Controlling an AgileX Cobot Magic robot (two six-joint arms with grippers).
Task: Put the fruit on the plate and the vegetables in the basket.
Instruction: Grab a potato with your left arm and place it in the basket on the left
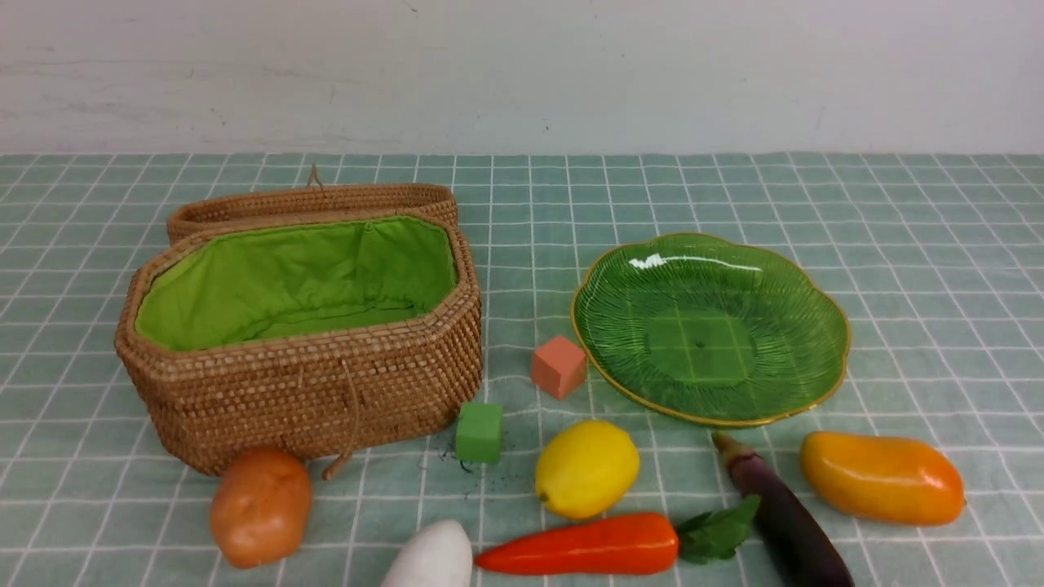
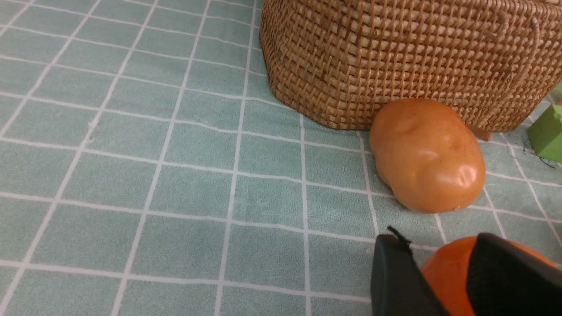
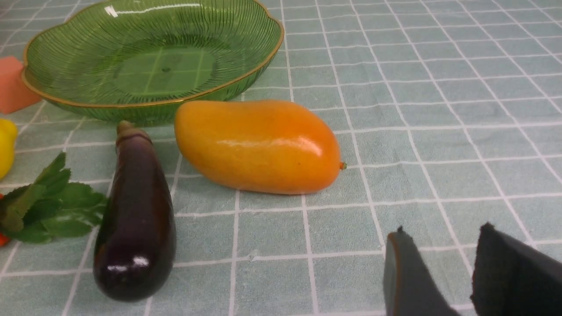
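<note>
The plate lies empty at 3 o'clock from the basket. The basket is open, its lid folded back at 12 o'clock, and only green lining shows inside.

All the produce is on the checked cloth. From the plate, the lemon is at 7 o'clock, the eggplant near 6 with its stem close to the rim, and the mango near 5. A pink cube sits just beside the rim at 8.

From the basket, the potato is at 6 o'clock against the wall, a green cube is at 4, and the radish is at 5. The carrot lies at 6 o'clock from the lemon, leaves toward the eggplant.

The right gripper has its fingers spread over bare cloth. The left gripper shows the persimmon in its gap; I cannot tell whether it pinches it.
</note>
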